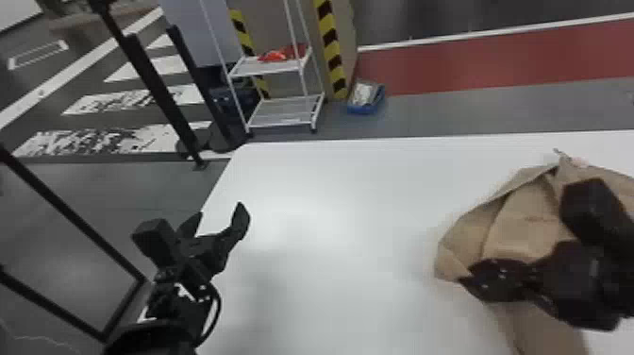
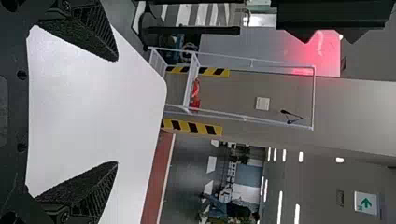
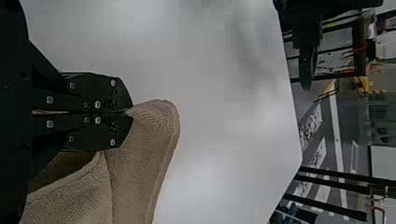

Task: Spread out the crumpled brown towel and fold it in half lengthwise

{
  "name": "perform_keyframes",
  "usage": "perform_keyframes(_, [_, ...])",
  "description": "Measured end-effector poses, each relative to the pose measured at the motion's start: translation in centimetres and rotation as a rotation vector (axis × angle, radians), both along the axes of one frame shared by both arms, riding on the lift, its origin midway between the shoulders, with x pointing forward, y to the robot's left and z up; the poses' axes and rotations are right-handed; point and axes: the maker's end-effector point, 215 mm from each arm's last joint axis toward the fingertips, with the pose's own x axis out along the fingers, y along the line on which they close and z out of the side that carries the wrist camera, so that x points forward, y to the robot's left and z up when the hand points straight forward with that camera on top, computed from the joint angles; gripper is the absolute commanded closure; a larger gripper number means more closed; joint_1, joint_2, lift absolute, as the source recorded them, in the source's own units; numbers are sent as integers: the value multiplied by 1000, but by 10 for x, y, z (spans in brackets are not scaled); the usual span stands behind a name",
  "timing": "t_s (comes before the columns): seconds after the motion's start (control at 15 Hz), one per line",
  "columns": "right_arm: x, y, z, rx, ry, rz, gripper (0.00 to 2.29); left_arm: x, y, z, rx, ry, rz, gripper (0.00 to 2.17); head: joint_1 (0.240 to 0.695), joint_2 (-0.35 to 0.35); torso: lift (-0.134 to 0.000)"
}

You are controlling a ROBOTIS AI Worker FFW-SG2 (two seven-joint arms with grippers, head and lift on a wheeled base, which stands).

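On the right side of the table in the head view lies the crumpled brown towel (image 1: 514, 222), bunched in loose folds. My right gripper (image 1: 464, 279) is at the towel's left edge. In the right wrist view my right gripper (image 3: 128, 112) is shut on a corner of the towel (image 3: 140, 158), whose cloth hangs beside the fingers. My left gripper (image 1: 217, 215) is over the table's left edge, well away from the towel. Seen from its own wrist, the left gripper (image 2: 116, 112) has its fingers wide apart with nothing between them.
The white table (image 1: 330, 212) stretches between the two arms, its left edge running under the left gripper. Beyond the far edge stand a white wire shelf (image 1: 283, 111) and a blue bin (image 1: 365, 106) on the floor. Black posts rise at the left.
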Motion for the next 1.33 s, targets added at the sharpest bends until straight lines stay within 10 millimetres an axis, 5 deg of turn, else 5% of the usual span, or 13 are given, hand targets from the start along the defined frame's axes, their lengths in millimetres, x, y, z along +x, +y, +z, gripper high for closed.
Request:
perform_keyframes(0.13, [34, 53, 12, 34, -90, 14, 1875, -1, -1, 1, 1, -1, -1, 90, 695, 350, -125])
perform_keyframes(0.33, [83, 87, -17, -82, -259, 13, 1875, -6, 2, 0, 4, 1, 4, 90, 695, 350, -125])
perform_keyframes(0.6, [149, 92, -39, -192, -506, -73, 1872, -10, 5, -1, 8, 3, 10, 90, 695, 350, -125])
perform_keyframes(0.87, [188, 91, 1, -146, -665, -154, 1872, -11, 4, -2, 6, 3, 10, 90, 695, 350, -125])
perform_keyframes(0.93, [194, 91, 9, -131, -692, -160, 1673, -10, 3, -2, 5, 3, 9, 90, 695, 350, -125])
perform_keyframes(1.07, [200, 93, 10, -107, -698, -151, 43, -10, 2, -3, 4, 3, 8, 90, 695, 350, -125])
perform_keyframes(1.33, [197, 96, -2, -82, -661, -132, 46, -12, 4, -6, 3, 9, 13, 90, 695, 350, -125])
